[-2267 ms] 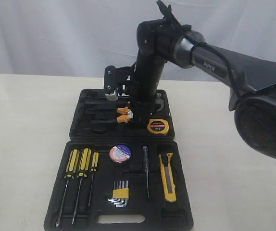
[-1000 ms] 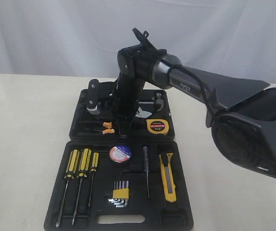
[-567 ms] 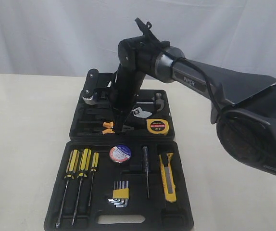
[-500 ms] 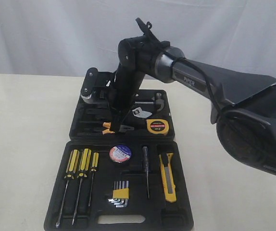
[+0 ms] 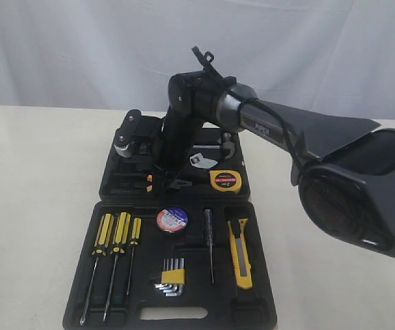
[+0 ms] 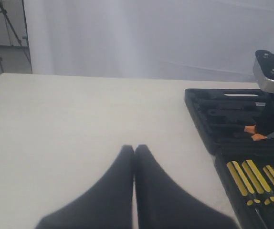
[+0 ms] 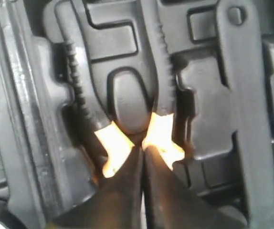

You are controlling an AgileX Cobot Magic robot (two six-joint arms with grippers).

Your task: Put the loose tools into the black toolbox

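The black toolbox (image 5: 259,302) lies open in two halves. The orange-and-black pliers (image 5: 155,183) rest in a moulded recess of the far half; their orange collars (image 7: 113,145) glow brightly in the right wrist view. My right gripper (image 7: 142,149) is shut, with its tips set down between the two collars and nothing clamped between them. The yellow tape measure (image 5: 226,180) sits in the far half. The tape roll (image 5: 172,218) and the utility knife (image 5: 241,251) lie in the near half. My left gripper (image 6: 134,148) is shut, with nothing in it, over bare table left of the box (image 6: 199,109).
Three yellow-black screwdrivers (image 5: 111,240), a bunch of hex keys (image 5: 172,275) and a thin dark tester (image 5: 209,244) fill the near half. The right arm (image 5: 266,127) stretches across from the right, above the far half. A white curtain hangs behind the table.
The right arm swung left over the far half, and the pliers shifted left with it. Over the last half second the wrist dipped a little lower onto them.
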